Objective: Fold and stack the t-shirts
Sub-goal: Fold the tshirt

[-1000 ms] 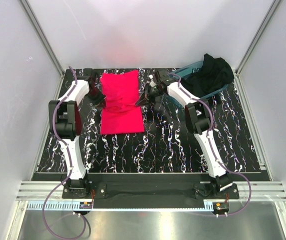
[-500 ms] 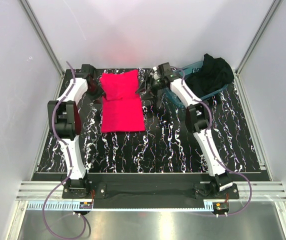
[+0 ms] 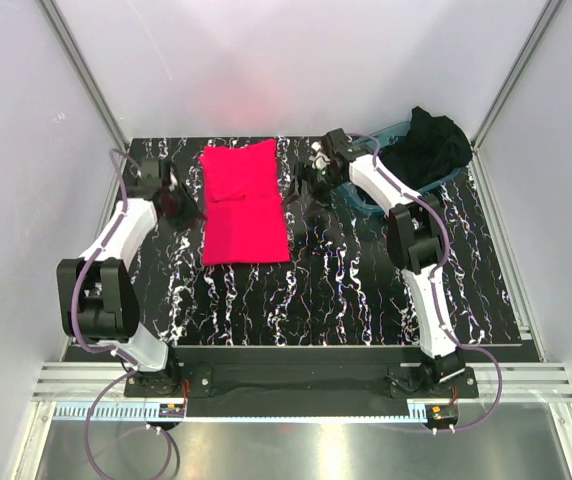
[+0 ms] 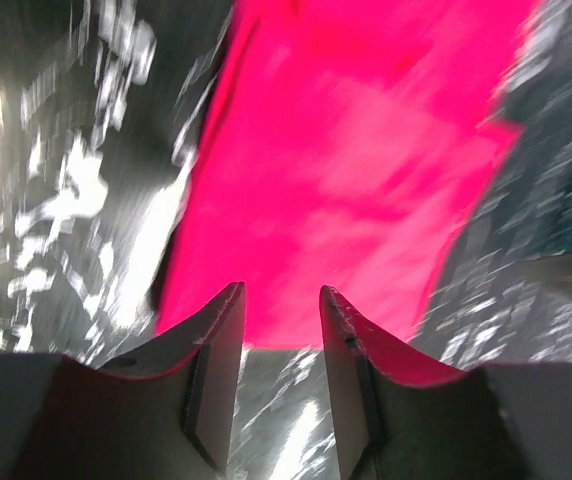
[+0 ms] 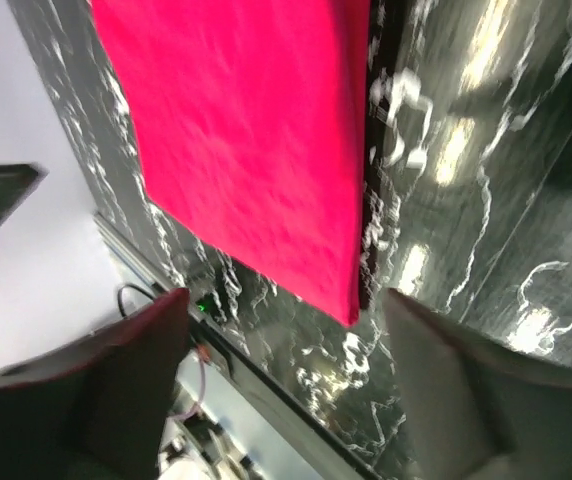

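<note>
The pinkish-red t-shirt (image 3: 244,203) lies folded into a flat oblong on the black marbled table (image 3: 366,290), left of centre. It fills the upper part of the left wrist view (image 4: 346,150) and the right wrist view (image 5: 256,130). My left gripper (image 3: 177,205) hovers just off its left edge. Its jaws are open (image 4: 281,310) with the shirt's edge and table showing between them. My right gripper (image 3: 306,186) is beside the shirt's right edge, open wide (image 5: 286,320) and holding nothing. The black t-shirt (image 3: 428,145) is heaped in the teal tub (image 3: 448,176) at the back right.
The teal tub stands close behind my right arm. White walls with metal posts close in the table on three sides. A metal rail (image 3: 296,385) with the arm bases runs along the near edge.
Both grippers have opened and let go of the red shirt, then drawn back from its edges. The left arm has swung out to the left. The shirt now lies flatter.
</note>
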### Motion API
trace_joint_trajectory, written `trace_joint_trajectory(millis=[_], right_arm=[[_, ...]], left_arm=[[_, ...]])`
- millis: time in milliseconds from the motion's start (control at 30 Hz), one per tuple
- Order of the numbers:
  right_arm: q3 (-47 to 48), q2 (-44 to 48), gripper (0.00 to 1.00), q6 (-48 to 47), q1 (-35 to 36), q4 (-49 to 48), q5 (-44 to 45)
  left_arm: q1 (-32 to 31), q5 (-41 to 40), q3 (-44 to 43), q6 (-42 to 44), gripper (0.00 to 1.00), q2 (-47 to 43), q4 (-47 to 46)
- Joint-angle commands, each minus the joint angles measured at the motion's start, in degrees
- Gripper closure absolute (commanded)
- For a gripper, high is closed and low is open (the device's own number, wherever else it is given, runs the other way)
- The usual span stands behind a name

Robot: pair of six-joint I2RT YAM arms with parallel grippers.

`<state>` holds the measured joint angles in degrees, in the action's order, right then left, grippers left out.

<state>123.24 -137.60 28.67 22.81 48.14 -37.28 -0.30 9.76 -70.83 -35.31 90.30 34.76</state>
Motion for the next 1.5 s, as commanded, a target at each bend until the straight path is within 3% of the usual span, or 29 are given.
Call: trace_joint_trajectory(millis=[0, 100, 167, 367, 600, 833, 1100, 1233, 1367, 1467], right_arm=[[-5.45, 5.93, 0.26, -3.35, 1.71, -0.94, 0.63], [-12.04, 7.61, 0.72, -2.39, 3.82, -5.32, -2.27], [-14.43, 7.70, 0.80, -1.60, 6.70, -7.52, -3.85], [-15.48, 4.54, 0.93, 0.16, 11.38, -11.47, -5.61], [-16.63, 2.34, 0.93, -0.80, 11.65, -11.93, -4.03], [-27.67, 3.83, 0.94, -0.54, 10.33, -15.35, -1.40], [-49.04, 15.06, 0.95, 2.53, 10.41, -24.40, 0.98], [-60.54, 21.57, 0.96, 5.43, 11.20, -29.85, 0.98], [-64.53, 29.39, 0.94, 4.83, 11.56, -28.03, 3.43], [-61.12, 33.44, 0.88, 1.85, 11.38, -23.72, 6.51]], left_arm=[[-0.06, 3.60, 6.73, 4.36, 0.59, -2.67, -3.03], [0.03, 8.51, 11.04, 6.39, 0.66, -4.08, -6.72], [0.03, 10.62, 12.64, 5.61, 0.69, -3.21, -8.92], [0.03, 9.06, 14.40, 4.37, 0.76, 0.05, -11.21], [0.03, 2.90, 15.01, 3.85, 0.76, 4.53, -8.05], [-0.06, -1.57, 19.32, 2.00, 0.82, 6.56, -4.10], [-1.64, -4.22, 27.58, -0.98, 0.83, 0.93, -1.81], [-6.89, -3.96, 30.92, -4.23, 0.83, -3.11, -0.75], [-9.90, -4.22, 33.82, -8.01, 0.79, -10.57, 0.74], [-9.90, -8.78, 33.22, -8.72, 0.75, -18.48, 5.21]])
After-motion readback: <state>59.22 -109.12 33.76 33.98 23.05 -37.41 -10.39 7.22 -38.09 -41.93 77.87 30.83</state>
